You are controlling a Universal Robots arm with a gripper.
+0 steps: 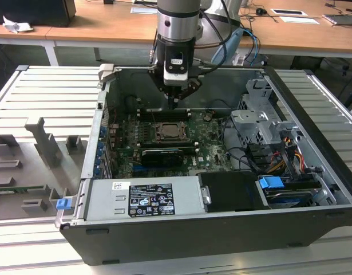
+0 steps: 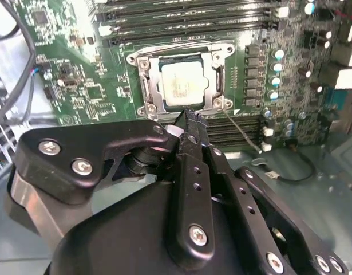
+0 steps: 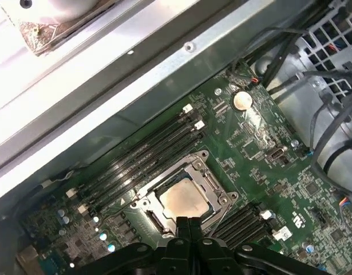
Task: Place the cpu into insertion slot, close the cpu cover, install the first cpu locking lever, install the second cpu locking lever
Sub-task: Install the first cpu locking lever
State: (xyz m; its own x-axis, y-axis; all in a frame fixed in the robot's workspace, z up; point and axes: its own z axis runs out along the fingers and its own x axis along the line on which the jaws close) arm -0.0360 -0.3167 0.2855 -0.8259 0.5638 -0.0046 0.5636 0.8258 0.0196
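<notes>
Silver-grey cpu point(image 2: 180, 86) flat, face up under lowered cpu cover point(image 2: 151, 86) — print unreadable; gripper point(image 2: 187, 117) pressed together, empty, close by.

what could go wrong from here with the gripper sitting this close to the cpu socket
1. The black gripper has its jaws shut into a narrow tip right at the edge of the thin silver metal cover frame. A slip could scrape the pale silver square cpu or the green circuit board.
2. What looks like a thin grey wire lever angles out over the long black memory slots. It might snap loose if pushed off-centre.
</notes>
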